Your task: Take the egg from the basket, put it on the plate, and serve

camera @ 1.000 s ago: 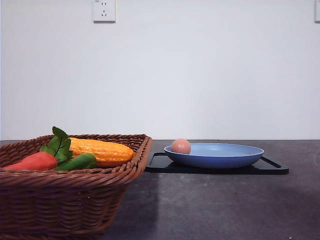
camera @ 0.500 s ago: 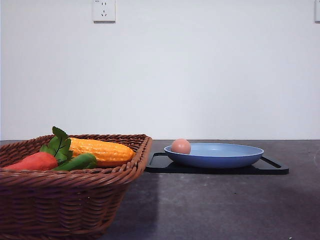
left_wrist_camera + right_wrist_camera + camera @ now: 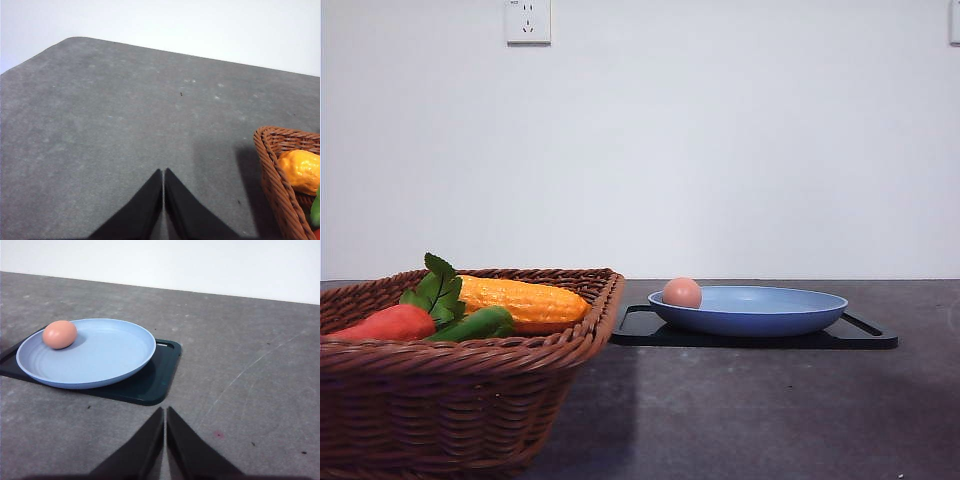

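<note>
Egg (image 3: 681, 292) on plate (image 3: 760, 318) atop black tray (image 3: 865, 338), corn (image 3: 525, 300) in basket (image 3: 460, 400), both tools together, empty

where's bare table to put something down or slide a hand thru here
Free: the dark table beside the black tray, ahead of the shut right gripper; also the wide stretch beyond the shut left gripper, off the basket side. Crowded: the basket, packed with corn, carrot and a green vegetable; the plate carries the egg.
</note>
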`<state>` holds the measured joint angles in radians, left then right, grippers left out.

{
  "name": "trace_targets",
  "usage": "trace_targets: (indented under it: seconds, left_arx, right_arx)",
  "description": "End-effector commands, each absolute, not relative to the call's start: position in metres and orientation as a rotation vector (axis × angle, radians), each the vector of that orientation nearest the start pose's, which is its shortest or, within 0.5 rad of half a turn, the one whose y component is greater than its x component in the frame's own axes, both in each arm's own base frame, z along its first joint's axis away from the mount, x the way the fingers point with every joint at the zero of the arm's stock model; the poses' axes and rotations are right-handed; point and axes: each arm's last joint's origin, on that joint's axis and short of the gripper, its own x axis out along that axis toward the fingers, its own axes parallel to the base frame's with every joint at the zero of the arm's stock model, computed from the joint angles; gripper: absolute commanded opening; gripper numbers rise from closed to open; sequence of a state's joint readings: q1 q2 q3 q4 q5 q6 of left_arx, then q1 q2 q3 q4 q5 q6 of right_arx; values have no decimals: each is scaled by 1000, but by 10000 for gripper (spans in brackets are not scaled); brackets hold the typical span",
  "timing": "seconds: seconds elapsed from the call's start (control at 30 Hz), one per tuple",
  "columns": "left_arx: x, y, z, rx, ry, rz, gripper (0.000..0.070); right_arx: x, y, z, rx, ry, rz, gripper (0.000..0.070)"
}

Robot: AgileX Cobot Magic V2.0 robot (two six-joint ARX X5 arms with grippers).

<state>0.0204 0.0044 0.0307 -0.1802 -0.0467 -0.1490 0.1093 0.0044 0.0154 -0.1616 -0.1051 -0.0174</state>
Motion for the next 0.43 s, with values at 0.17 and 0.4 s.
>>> trace_targets:
  seconds: [0.17,0.4]
  left_arx:
    - [96,3,147,-148,179,80,0]
    - [96,3,147,-148,179,80,0]
  right_arx:
    - [95,13,151,0,153,212,0]
    - [95,13,151,0,153,212,0]
